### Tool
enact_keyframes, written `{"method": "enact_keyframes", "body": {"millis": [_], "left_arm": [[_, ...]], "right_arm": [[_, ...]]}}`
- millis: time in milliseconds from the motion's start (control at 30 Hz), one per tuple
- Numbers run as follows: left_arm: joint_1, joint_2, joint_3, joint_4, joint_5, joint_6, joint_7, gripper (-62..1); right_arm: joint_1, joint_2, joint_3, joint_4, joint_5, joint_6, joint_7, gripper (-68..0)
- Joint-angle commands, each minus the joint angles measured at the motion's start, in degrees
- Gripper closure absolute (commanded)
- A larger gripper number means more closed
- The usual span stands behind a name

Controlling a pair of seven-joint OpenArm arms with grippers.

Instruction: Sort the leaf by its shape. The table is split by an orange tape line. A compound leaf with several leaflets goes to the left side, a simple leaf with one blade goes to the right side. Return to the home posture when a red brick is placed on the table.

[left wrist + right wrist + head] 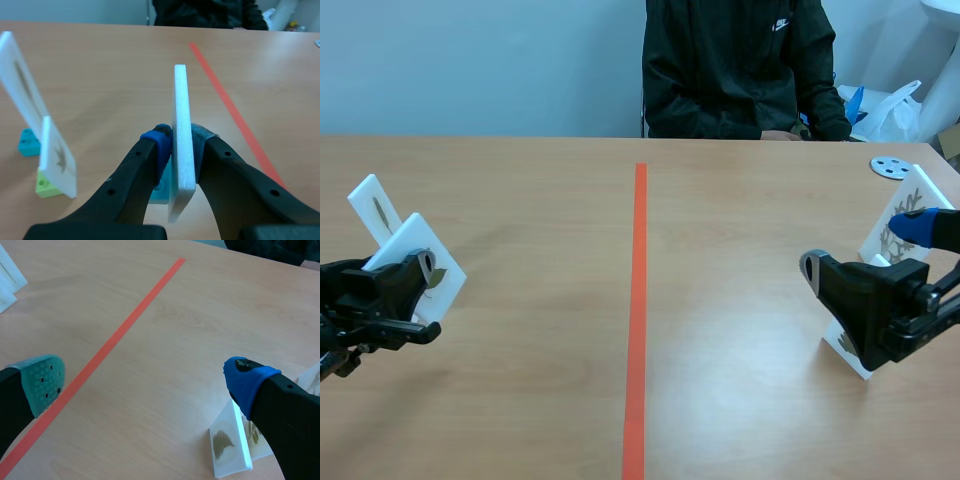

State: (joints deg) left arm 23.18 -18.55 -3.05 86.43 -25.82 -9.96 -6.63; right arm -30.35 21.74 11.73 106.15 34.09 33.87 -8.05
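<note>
Leaf card (181,95) is clamped edge-on between the pads of the left gripper (181,147), upright, on the left side of the orange tape line (638,300). Its print faces away in the wrist view and is mostly hidden by the fingers in the scene view, so compound or simple: cannot tell. Right gripper (144,382) has its fingers spread wide with nothing between them, and a small leaf card (227,442) lies just under its blue-padded finger. Two standing cards are near the held one: a tall card (22,90) on a teal block (29,141) and a short card (57,157) on a green block (46,184). To do it well: keep the grip firm and the card vertical. Steer clear of both neighbours and set it on its base well off the tape. Let go only once it stands alone.
</note>
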Motion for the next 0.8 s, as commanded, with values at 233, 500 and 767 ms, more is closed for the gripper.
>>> {"method": "enact_keyframes", "body": {"millis": [233,500,767], "left_arm": [[-0.2,3.5,-1.8,-6.7,-0.6,5.6,-3.5,-8.5],[-3.4,4.6,-3.2,-14.8,-0.6,6.3,-7.3,-8.5],[-7.3,4.9,-3.5,-20.9,-0.6,6.3,-9.0,-8.5]], "right_arm": [[0.7,0.5,0.2,1.3,0.7,0.0,0.5,-67.9],[0.7,0.5,0.2,1.3,0.7,0.0,0.5,-67.9],[0.7,0.5,0.2,1.3,0.7,0.0,0.5,-67.9]]}}
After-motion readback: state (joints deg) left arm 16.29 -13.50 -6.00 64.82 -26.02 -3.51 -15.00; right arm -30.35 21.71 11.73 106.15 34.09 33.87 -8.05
